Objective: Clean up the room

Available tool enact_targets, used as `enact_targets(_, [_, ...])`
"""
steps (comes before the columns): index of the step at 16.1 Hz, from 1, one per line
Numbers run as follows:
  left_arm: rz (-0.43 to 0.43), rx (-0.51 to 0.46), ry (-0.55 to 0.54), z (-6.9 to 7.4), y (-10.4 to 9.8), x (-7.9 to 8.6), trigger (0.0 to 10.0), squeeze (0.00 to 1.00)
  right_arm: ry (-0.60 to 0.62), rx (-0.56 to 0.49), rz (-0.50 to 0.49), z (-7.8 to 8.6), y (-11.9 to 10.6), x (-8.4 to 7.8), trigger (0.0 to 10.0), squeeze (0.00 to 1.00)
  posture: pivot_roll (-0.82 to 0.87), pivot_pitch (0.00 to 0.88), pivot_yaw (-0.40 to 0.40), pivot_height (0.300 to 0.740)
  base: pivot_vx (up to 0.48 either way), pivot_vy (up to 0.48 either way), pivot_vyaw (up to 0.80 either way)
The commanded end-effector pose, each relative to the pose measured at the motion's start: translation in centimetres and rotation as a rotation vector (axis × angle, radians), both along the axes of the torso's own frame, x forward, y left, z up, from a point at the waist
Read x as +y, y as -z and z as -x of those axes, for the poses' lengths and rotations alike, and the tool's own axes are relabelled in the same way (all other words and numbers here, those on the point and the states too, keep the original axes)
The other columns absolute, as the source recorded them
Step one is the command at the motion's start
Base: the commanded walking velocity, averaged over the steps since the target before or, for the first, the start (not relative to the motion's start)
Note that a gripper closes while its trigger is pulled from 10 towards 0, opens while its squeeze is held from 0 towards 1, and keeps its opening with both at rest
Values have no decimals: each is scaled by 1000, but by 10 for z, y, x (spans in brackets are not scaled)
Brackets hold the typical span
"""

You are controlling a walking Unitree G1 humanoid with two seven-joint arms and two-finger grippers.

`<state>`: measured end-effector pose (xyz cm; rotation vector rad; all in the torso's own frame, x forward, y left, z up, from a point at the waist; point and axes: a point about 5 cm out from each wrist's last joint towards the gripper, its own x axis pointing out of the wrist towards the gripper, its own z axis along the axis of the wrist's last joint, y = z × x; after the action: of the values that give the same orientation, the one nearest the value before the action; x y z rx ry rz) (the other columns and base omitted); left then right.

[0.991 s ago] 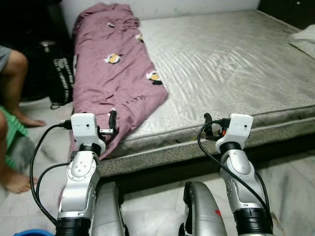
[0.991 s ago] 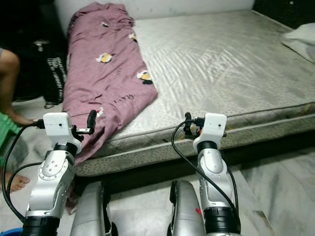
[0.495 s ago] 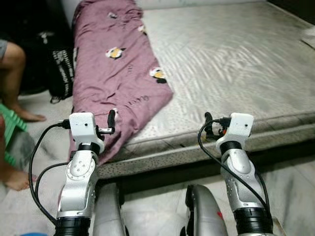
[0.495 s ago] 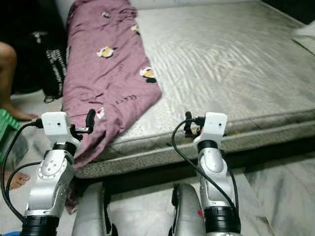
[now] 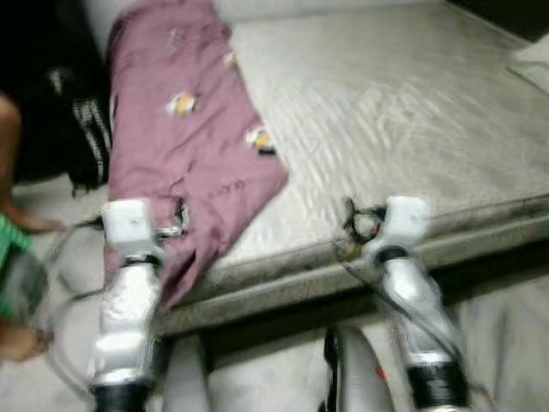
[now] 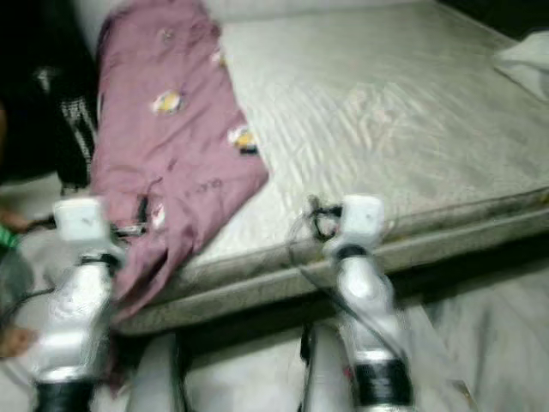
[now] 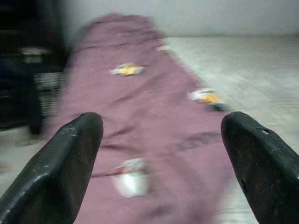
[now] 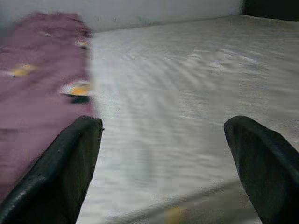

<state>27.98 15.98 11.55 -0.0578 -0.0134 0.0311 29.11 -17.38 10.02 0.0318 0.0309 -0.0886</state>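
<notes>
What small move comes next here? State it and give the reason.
Probably bring the left end effector forward and down onto the maroon blanket. It is open and aimed at the fabric hanging over the corner of the mattress, not touching it. The right end effector is open too, over bare mattress.

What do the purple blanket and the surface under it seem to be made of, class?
Purple blanket: soft matte fabric, likely cotton; it creases and drapes over the edge. Mattress: grey quilted textile with a slight sheen, judging by its wavy stitched ripples.
</notes>
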Motion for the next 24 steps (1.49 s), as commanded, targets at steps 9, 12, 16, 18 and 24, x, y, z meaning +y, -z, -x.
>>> enact_targets(9, [8,14,-82,3,0,13,10000,0,-19,-21,-5,-2,-7,6,10000,0,-88,8,11,539,98,0,0])
enact_targets(12, [5,58,-204,10,8,32,10000,0,-21,-7,-4,10,-7,0,10000,0,-103,62,1,519,0,0,0])
enact_targets(16, [9,105,-284,16,14,52,10000,0,14,33,53,24,-7,-22,10000,0,-123,124,-26,509,0,0,0])
enact_targets(18, [10,104,-254,6,12,53,10000,0,31,46,82,30,-9,-35,10000,0,-141,150,-36,509,0,0,0])
enact_targets(24, [13,125,-210,-39,13,46,10000,0,56,82,126,53,-14,-48,10000,0,-230,179,-32,509,0,0,0])
